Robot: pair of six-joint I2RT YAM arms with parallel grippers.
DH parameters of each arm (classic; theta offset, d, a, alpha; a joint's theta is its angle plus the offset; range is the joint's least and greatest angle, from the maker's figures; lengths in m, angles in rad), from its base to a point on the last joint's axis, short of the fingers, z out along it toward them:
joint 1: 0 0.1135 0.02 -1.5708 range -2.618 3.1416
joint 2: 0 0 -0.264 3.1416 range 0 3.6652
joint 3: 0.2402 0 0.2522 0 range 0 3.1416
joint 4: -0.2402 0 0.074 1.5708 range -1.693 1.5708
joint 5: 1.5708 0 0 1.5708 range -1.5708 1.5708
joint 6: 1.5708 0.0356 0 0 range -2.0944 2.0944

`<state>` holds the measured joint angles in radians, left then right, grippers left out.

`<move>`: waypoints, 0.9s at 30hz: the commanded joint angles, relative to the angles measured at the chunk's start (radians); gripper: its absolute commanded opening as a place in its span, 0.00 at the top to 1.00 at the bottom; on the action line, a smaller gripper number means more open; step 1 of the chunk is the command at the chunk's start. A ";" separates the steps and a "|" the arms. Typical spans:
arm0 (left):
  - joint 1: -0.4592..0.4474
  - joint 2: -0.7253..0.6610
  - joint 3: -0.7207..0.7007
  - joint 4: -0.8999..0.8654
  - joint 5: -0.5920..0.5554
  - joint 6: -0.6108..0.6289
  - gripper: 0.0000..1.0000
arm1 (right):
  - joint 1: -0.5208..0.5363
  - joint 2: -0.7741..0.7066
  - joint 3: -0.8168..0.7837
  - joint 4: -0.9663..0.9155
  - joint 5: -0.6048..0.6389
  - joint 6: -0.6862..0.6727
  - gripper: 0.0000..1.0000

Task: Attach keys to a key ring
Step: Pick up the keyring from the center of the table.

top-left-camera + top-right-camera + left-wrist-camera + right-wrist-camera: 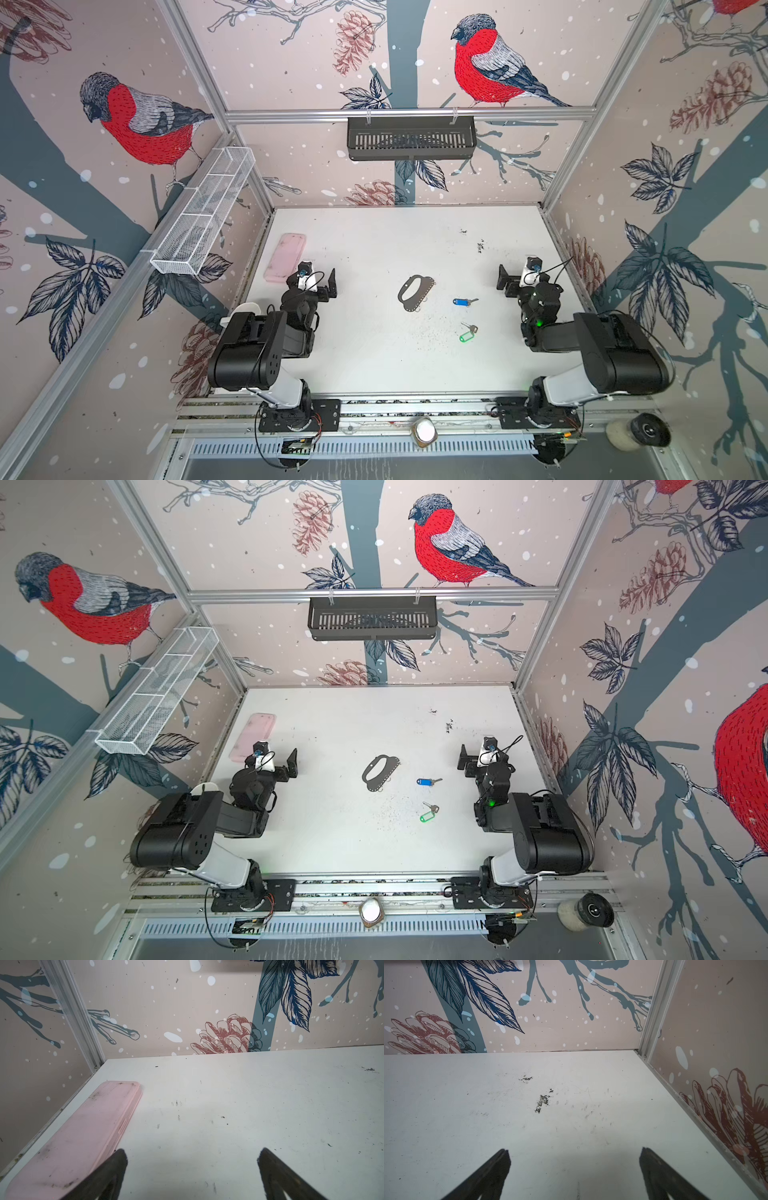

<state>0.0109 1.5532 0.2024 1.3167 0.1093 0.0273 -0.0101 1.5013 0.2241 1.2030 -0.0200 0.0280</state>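
White tabletop [374, 365], scuffed and speckled, set inside a cell of bird-printed wall panels.

Placement: the thin, flat, dark-grey key ring plate with a large oval cutout [426, 291] lies flat near mid-table, with its holed edge turned toward the keys. Both small silver keys lie flat on the right arm's side of it. The key with the blue oblong plastic tag [463, 301] is near the plate. The key with the green-rimmed plastic tag [468, 333] lies closer to the front edge. None of the three touch. Judgement: the items are laid apart so each can be picked singly, and nothing is attached yet.

Grippers: the left gripper [192, 1155] hovers over the table beside the pink oblong case [286, 257], jaws spread wide with nothing between them. The right gripper [575, 1154] hovers near the right wall, jaws likewise wide and empty. Judgement: both sit at the flanks in a ready posture that leaves the centre unobstructed.

Clearances: open table surrounds plate and keys on every side, and the walls and front edge stand well apart from them. The pink case lies along the left wall, clear of the work. The thin, flat parts offer little edge to pinch, so slipping is the likely hazard.
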 commanded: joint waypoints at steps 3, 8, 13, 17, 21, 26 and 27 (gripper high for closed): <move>0.001 0.001 0.003 0.035 0.013 0.008 0.02 | 0.002 -0.005 -0.002 0.016 0.012 0.012 0.00; 0.002 0.001 0.003 0.036 0.013 0.007 0.01 | 0.002 -0.006 -0.003 0.017 0.011 0.013 0.00; 0.002 0.002 0.023 -0.001 -0.095 -0.030 0.02 | 0.001 -0.005 -0.003 0.016 0.012 0.015 0.00; 0.003 0.002 0.023 0.002 -0.097 -0.029 0.01 | -0.009 -0.003 0.002 0.007 0.014 0.029 0.00; 0.002 0.001 0.023 0.002 -0.097 -0.029 0.02 | -0.008 -0.004 0.003 0.006 0.014 0.029 0.00; 0.002 0.002 0.024 -0.002 -0.099 -0.029 0.02 | -0.008 -0.005 0.001 0.007 0.014 0.030 0.00; 0.002 0.002 0.025 -0.002 -0.099 -0.029 0.01 | -0.008 -0.005 0.001 0.007 0.014 0.029 0.00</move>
<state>0.0109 1.5532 0.2226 1.2961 0.0219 0.0002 -0.0166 1.4990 0.2222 1.2030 -0.0120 0.0498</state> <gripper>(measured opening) 0.985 0.996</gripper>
